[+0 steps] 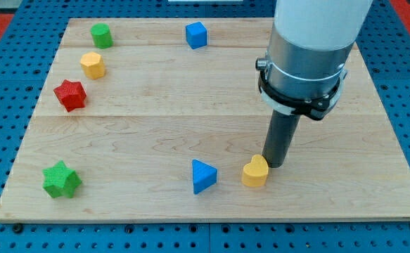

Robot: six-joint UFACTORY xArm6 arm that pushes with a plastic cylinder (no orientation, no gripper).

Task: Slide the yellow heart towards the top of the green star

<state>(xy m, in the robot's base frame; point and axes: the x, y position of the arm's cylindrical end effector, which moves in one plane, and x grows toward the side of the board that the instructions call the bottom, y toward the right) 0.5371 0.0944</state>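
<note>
The yellow heart [255, 172] sat near the table's [141, 130] bottom edge, and my tip [276, 164] touched its right side. I have no gripper, only a rod. The green star [62, 180] waited far left, past the blue triangle [203, 176].

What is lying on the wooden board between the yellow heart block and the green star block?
In the camera view, only the blue triangular block lies between the yellow heart block and the green star block.

Seven blocks: two green [62, 180], two yellow [255, 171], two blue [203, 176], one red [70, 95].
</note>
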